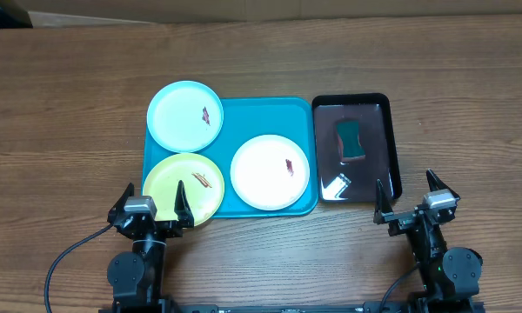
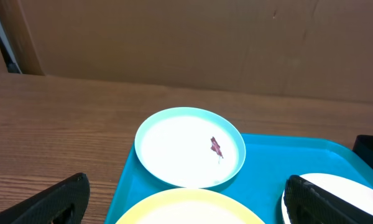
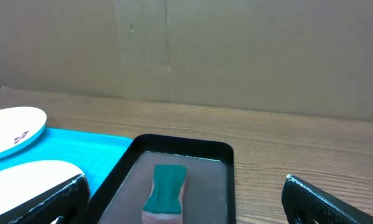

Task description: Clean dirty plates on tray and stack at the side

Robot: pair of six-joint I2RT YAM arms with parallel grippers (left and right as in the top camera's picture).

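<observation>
Sitting on rounded turquoise tray point(image 1: 261, 113): round plastic plates point(image 1: 270, 171) | woodgrain table point(image 1: 70, 104)

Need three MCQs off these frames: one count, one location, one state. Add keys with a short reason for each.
1. How many plates sit on the turquoise tray?
A. two
B. four
C. three

2. Where is the green sponge?
A. in the black tray
B. on the turquoise tray
C. between a pincer's fingers

3. What state are the left pincer and right pincer in?
A. both shut
B. both open and empty
C. left shut on a plate

Key:
1 C: the overhead view shows one light blue, one yellow-green and one white.
2 A: the sponge lies inside the black rim.
3 B: both wrist views show the fingers spread wide with nothing between them.
</observation>
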